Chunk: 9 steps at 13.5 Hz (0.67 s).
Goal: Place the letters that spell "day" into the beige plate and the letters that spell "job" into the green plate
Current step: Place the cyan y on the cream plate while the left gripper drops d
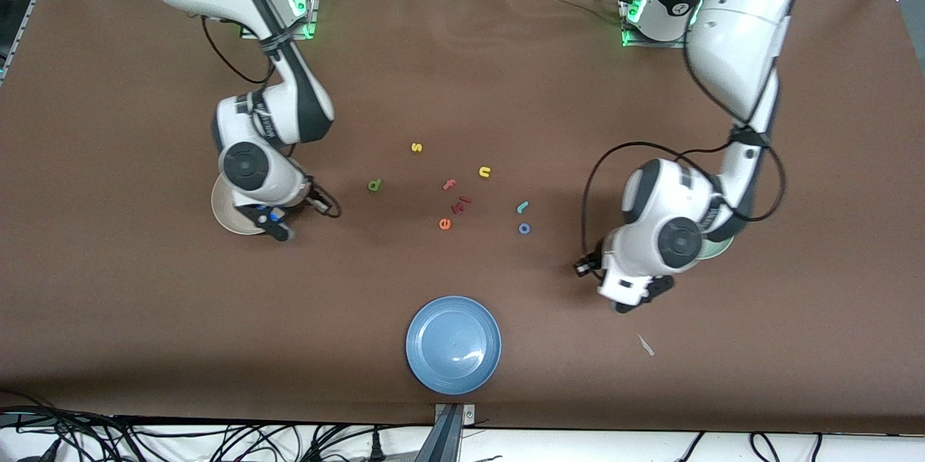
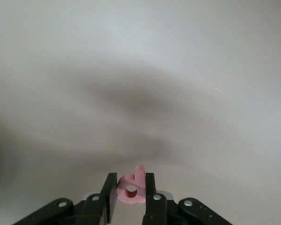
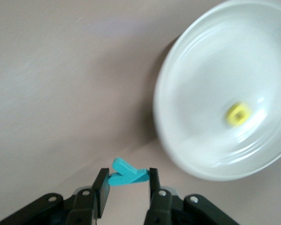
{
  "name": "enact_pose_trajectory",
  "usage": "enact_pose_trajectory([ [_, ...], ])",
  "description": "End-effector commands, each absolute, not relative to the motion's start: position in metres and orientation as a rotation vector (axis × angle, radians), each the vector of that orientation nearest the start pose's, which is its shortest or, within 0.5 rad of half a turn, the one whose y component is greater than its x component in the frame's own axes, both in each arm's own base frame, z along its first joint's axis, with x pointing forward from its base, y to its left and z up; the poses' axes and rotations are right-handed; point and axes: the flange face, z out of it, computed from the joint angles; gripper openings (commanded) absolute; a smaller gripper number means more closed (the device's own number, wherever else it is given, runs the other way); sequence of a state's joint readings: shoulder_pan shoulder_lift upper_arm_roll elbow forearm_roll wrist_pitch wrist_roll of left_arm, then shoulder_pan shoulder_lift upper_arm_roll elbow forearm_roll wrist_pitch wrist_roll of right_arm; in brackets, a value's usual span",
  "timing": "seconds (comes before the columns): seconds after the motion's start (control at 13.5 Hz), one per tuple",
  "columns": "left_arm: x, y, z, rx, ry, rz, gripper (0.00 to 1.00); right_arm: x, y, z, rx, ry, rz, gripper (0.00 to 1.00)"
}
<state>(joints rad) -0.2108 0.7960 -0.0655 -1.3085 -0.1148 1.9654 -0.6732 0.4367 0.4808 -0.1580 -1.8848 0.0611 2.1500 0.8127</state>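
Right tool [image 3: 126, 180]: pinching the teal y [image 3: 126, 176] between its fingers, in the air over bare tabletop [image 1: 462, 71] just beside the beige plate [image 3: 187, 70].
Beige plate: at the right arm's end of the tabletop, mostly hidden under that arm in the front view; the yellow a [image 3: 238, 114] lies in it.
Left tool [image 2: 131, 190]: pinching the salmon-red b [image 2: 132, 189], over bare tabletop beside the green plate [image 1: 719, 249].
Green plate: at the left arm's end, only a rim shows under the left arm.
Olive-green d [image 1: 374, 185]: on the tabletop, between the beige plate and the green plate, nearer the beige plate.
Teal j [image 1: 522, 207] and blue o [image 1: 525, 228]: touching nothing, nearer the green plate than the d is.
Blue plate [image 1: 453, 344]: nearer the front camera than the beige plate.
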Motion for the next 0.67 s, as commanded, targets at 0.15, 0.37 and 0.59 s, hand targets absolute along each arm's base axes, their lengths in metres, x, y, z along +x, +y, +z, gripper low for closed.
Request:
enact_pose_trajectory([
  [0.15, 0.686, -0.062, 0.276, -3.086, -0.534, 0.539, 0.20, 0.565, 0.113, 0.215, -3.179, 0.747, 0.345, 0.26],
  [0.37, 0.665, 0.003, 0.253, -3.079, -0.444, 0.621, 0.20, 0.567, 0.110, 0.215, -3.175, 0.758, 0.348, 1.00],
  [0.59, 0.646, 0.020, 0.225, -3.073, -0.415, 0.710, 0.20, 0.572, 0.133, 0.229, -3.164, 0.731, 0.338, 1.00],
])
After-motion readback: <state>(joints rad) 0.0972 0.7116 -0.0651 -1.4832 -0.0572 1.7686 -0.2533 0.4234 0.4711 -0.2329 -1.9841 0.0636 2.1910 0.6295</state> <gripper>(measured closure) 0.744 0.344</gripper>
